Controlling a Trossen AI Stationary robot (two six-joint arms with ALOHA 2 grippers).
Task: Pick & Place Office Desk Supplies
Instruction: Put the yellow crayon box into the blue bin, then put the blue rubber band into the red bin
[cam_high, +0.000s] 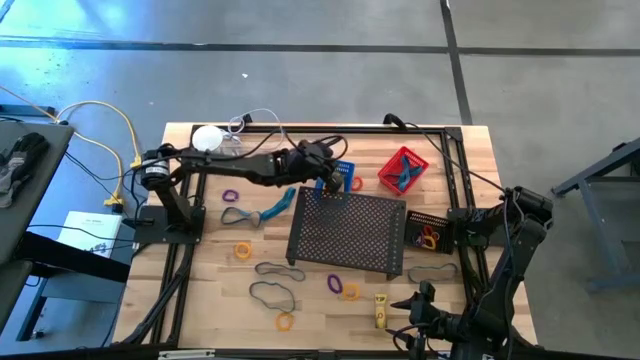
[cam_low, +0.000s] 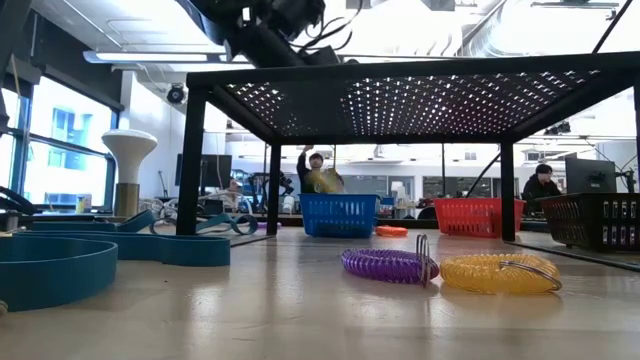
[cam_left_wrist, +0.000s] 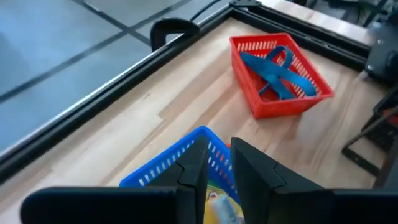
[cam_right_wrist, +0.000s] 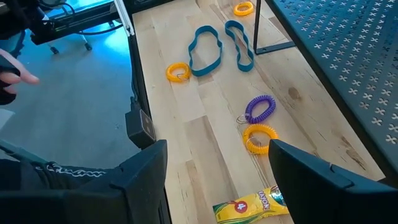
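Note:
My left gripper reaches from the table's left over the blue basket at the far middle, slightly open, having just let go of a yellow packet. In the low view the packet shows just above the basket's rim. My right gripper stands open above the table near its front edge, over another yellow packet that lies flat on the wood. Loose supplies lie on the table: blue bands, a purple ring and an orange ring. My left gripper holds nothing between its two fingers. Only a small part of the packet shows through the gap, so which end of it is toward the fingers cannot be told. The fingers slant downward from the table's left. The packet falls below them, clear, over the blue basket.
A black mesh stand fills the table's middle. A red basket with blue bands stands at the far right, a dark basket beside the stand. A white round-topped object with a cable stands at the far left. Bands and rings lie scattered near the front.

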